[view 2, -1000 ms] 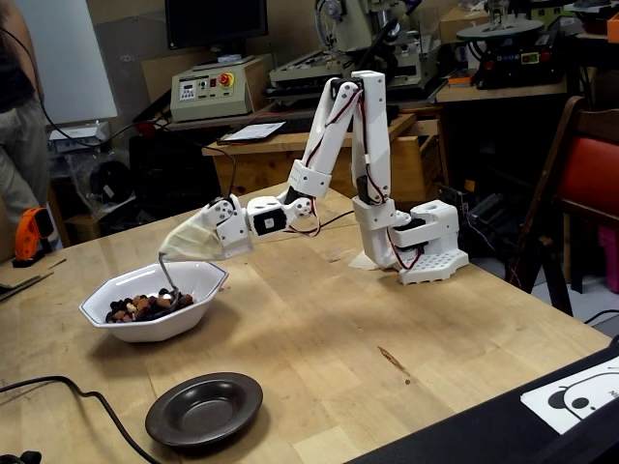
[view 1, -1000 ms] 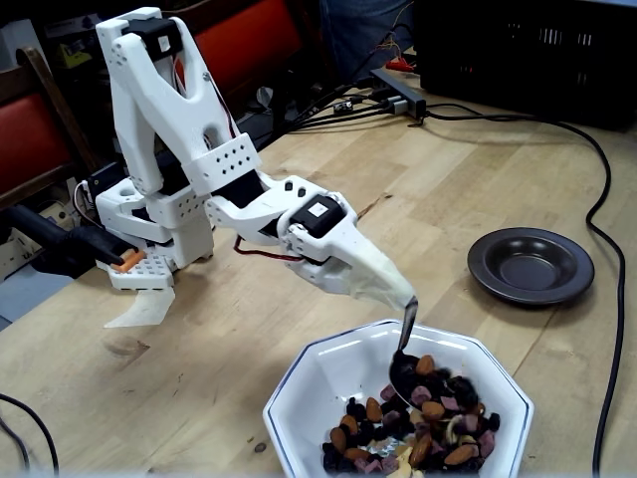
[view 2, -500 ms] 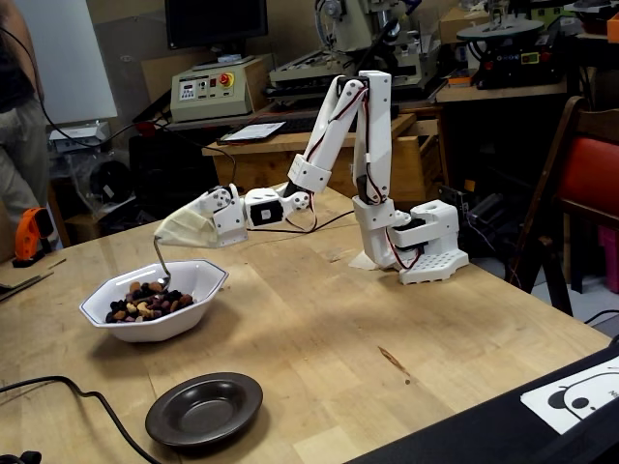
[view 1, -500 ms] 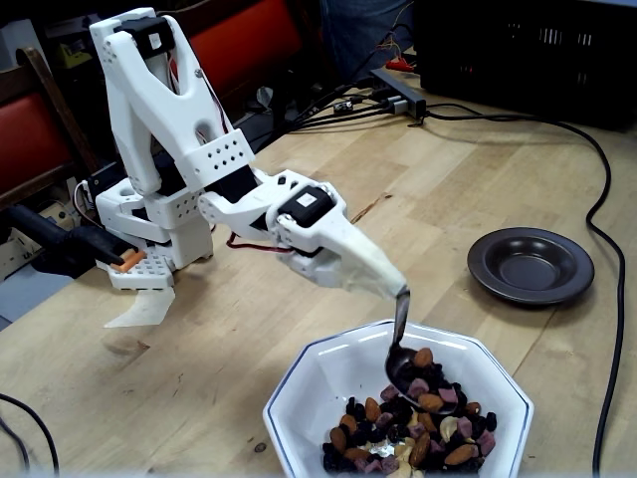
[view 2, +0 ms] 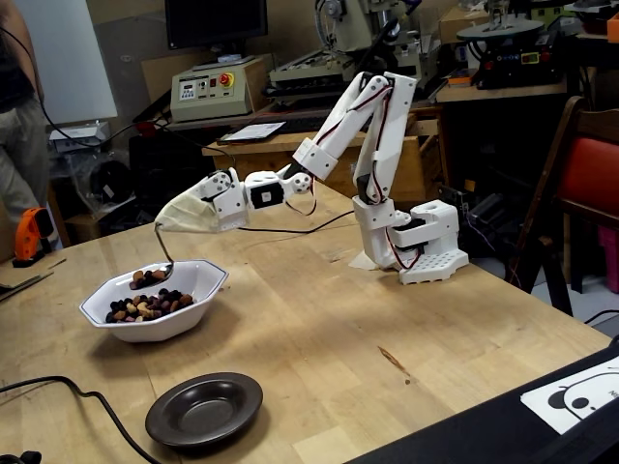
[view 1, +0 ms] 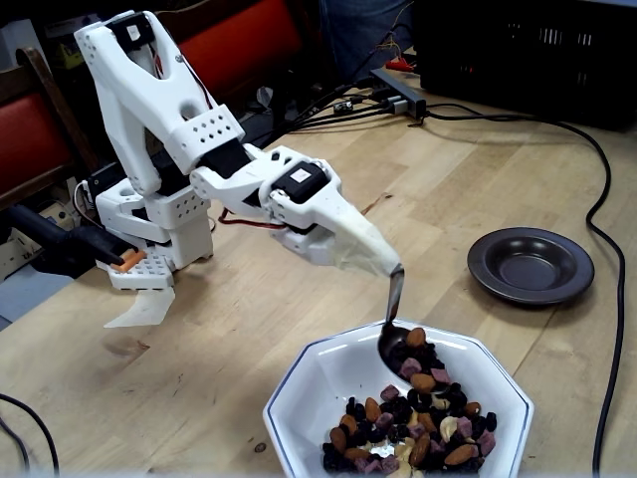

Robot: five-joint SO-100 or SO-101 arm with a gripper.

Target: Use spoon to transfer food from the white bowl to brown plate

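- Gripper (view 1: 383, 261): whitish tip clamped around the spoon (view 1: 390, 324) handle.
- Spoon: loaded with nuts, raised just above the food (view 1: 413, 423) in the bowl (view 1: 309, 383).
- Plate (view 1: 530, 264): well apart from the bowl, bare.

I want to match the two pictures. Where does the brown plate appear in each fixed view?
In a fixed view, the brown plate sits at the right edge, up and right of the white bowl.
In a fixed view, the brown plate lies at the bottom left, in front of the white bowl.
Shared landmark: the spoon, its tip at the food in the bowl.
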